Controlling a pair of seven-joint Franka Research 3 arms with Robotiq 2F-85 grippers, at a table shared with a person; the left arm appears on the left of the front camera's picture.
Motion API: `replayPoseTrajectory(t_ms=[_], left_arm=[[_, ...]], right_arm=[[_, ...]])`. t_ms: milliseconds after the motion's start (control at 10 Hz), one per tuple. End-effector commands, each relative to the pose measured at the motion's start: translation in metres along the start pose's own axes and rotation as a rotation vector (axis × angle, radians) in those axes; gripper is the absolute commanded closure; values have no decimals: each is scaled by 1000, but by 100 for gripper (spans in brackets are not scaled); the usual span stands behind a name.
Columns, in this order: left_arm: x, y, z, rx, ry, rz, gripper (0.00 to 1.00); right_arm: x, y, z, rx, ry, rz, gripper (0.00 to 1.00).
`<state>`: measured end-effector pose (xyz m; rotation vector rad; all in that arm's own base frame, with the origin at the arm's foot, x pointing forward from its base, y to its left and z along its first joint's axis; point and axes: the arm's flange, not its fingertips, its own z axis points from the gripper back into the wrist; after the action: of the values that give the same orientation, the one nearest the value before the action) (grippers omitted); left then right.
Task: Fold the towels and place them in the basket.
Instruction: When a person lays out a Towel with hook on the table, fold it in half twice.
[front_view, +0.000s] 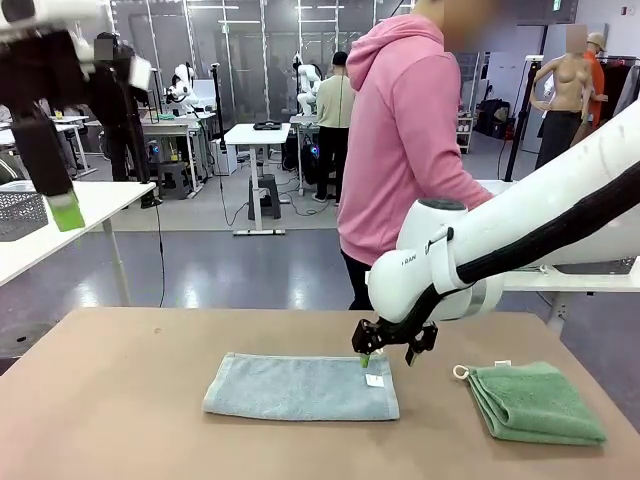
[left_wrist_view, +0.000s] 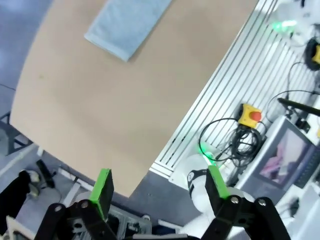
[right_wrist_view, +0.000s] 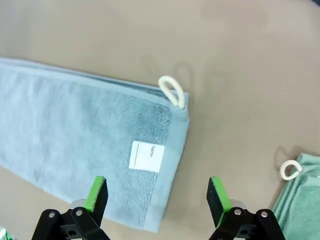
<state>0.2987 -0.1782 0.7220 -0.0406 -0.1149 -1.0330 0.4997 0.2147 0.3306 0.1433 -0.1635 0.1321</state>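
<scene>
A pale blue-grey towel (front_view: 300, 388) lies folded into a long strip in the middle of the table. Its white label (right_wrist_view: 146, 156) and loop (right_wrist_view: 172, 91) are at its right end. My right gripper (front_view: 368, 355) hovers just above that end, open and empty (right_wrist_view: 156, 194), straddling the towel's (right_wrist_view: 75, 135) short edge. The mint green towel (front_view: 535, 402) lies folded at the right, and its corner and loop (right_wrist_view: 289, 169) are apart from the gripper. My left gripper (front_view: 66, 210) is raised high at the left, open and empty (left_wrist_view: 160, 182), with the blue towel (left_wrist_view: 131, 25) far below. A grey wire-mesh basket (front_view: 20, 212) sits on a white side table at the far left.
A person in a pink hoodie (front_view: 400, 150) stands at the table's far edge, behind my right arm. The brown table (front_view: 120, 400) has bare room left of the blue towel. Below my left gripper are the table's near edge, cables and a red stop button (left_wrist_view: 250, 115).
</scene>
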Motion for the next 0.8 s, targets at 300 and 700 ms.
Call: replayPoseTrajectory(t_ms=[300,700], left_arm=[[-46,-26,55,112,-123,20,7],[-57,-37,72,122,-156,18,7]], right_arm=[[4,-4,-28,-8,25,-139,0],[6,-3,-38,-33,54,-166,0]])
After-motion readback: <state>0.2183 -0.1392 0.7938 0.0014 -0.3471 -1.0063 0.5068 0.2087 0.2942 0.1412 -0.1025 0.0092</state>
